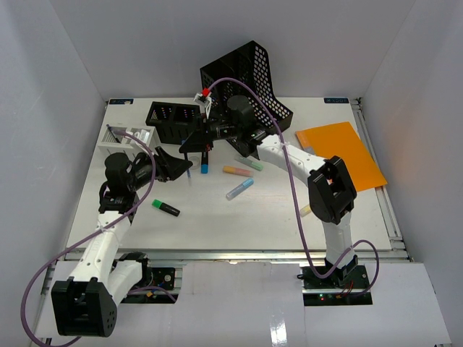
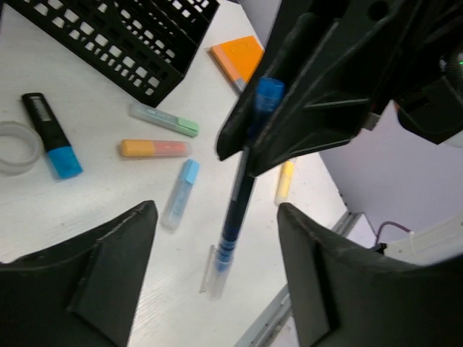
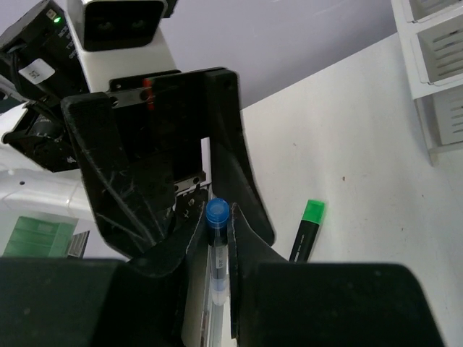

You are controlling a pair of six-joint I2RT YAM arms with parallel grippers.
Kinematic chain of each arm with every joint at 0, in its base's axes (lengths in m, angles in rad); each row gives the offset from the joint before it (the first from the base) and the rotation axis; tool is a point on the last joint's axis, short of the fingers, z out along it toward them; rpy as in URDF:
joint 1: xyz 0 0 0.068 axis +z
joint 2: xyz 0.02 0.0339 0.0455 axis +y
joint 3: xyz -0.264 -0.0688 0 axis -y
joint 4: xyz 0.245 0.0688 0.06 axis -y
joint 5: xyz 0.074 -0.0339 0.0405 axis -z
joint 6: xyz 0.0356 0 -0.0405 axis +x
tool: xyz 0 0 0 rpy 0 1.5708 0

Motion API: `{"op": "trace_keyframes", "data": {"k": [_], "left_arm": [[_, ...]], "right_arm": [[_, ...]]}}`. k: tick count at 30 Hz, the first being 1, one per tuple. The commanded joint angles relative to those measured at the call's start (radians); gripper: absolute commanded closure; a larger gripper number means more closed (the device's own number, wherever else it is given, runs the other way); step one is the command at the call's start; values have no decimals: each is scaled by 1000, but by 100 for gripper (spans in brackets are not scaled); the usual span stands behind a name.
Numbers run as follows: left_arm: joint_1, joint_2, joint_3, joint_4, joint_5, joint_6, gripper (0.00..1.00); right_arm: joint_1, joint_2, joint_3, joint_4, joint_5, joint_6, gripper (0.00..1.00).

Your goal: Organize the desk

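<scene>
Pen handover above the tabletop (image 1: pixel 289 224), which fills the middle of the top view. The right pincer (image 3: pixel 217 233) pinches a blue-capped pen (image 2: pixel 239 195). The left pincer (image 2: pixel 217 217) is spread, facing it. Best next move, probably: the left backs away and the right carries the pen off. Both arms bend inward and meet at upper centre-left.

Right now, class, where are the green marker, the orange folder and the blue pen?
green marker (image 1: pixel 166 208), top view, middle of its barrel.
orange folder (image 1: pixel 347 152), top view, centre of its cover.
blue pen (image 2: pixel 237 202), left wrist view, on its dark barrel.
</scene>
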Motion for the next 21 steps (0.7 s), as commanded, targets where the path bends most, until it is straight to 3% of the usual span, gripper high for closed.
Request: {"op": "trace_keyframes", "data": {"k": [1, 6, 11, 14, 18, 21], "left_arm": [[1, -50, 59, -103, -116, 99, 4], [1, -178, 123, -243, -305, 212, 2], [1, -346, 151, -306, -573, 271, 2], [1, -400, 163, -318, -696, 274, 2], [1, -419, 202, -334, -879, 273, 2], [1, -423, 227, -336, -941, 286, 2]], "right_arm": [[6, 7, 62, 20, -45, -106, 92], [4, 82, 222, -147, -2, -306, 92], [9, 249, 497, -224, 75, -395, 92], [32, 338, 617, -162, 138, -403, 92], [104, 391, 620, 115, 266, -427, 92], [165, 453, 672, 235, 393, -495, 92]]}}
